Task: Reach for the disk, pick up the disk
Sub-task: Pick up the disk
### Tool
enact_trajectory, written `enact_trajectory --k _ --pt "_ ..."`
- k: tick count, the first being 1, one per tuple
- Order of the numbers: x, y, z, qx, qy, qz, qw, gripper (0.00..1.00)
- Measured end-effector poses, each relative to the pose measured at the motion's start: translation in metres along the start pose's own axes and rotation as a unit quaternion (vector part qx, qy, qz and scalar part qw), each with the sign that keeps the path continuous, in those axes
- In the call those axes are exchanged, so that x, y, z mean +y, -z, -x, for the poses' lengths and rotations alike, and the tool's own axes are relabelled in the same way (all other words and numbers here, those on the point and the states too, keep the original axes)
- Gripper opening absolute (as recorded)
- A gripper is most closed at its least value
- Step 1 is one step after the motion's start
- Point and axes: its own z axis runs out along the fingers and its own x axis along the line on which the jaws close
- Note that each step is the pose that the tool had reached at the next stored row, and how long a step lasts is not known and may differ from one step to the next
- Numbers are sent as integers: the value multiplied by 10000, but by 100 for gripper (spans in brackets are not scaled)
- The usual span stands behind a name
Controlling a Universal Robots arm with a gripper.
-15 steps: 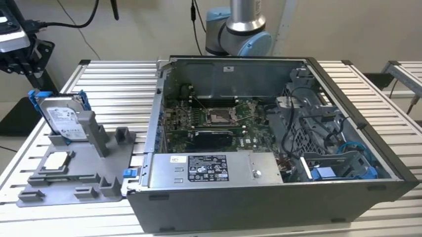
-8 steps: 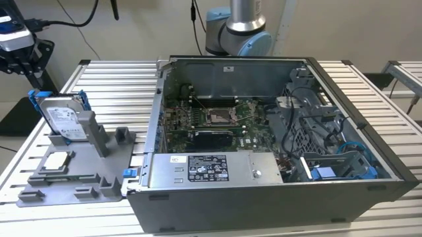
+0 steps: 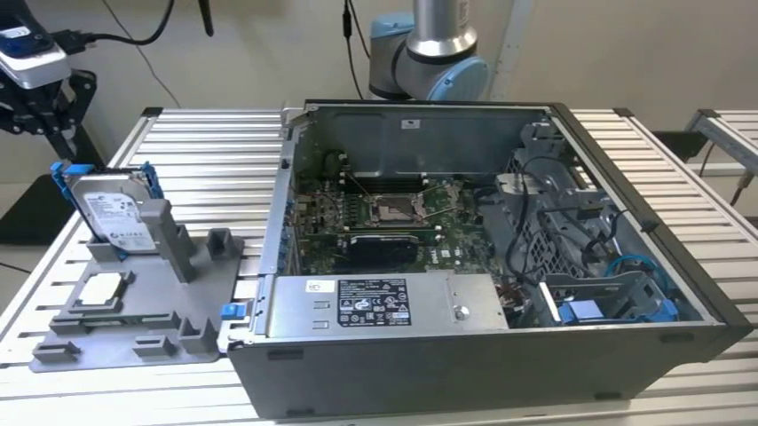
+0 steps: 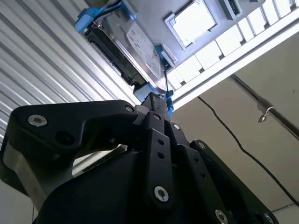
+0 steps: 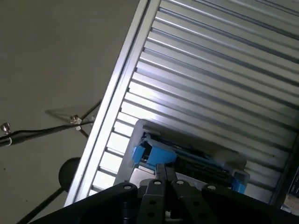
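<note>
The disk [image 3: 113,211] is a silver drive with a white label and a blue frame. It stands on edge in a grey holder [image 3: 142,337] on the slatted table, at the exterior view's left. My gripper [image 3: 50,131] hangs above it and a little further to that left, apart from it. Both wrist views look down past the black fingers. The disk [image 4: 135,46] lies beyond the gripper [image 4: 156,100], and its blue frame [image 5: 154,156] sits just past the gripper [image 5: 166,169]. The fingers are shut with nothing between them.
A small square silver chip [image 3: 101,288] lies in the holder in front of the disk. An open computer case [image 3: 474,364] fills the middle of the table, with a silver power-supply box [image 3: 379,302] inside. The table edge [image 5: 110,116] runs close beside the holder.
</note>
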Motion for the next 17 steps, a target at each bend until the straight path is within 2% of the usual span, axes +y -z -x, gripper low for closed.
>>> enact_trajectory --k 4,9,13,17 --pt "0 0 0 14 362 0 9993 0" --pt "0 0 0 28 746 -1 9972 0" --pt "0 0 0 42 1103 -1 9939 0" --pt "0 -1 0 54 1468 -3 9891 0"
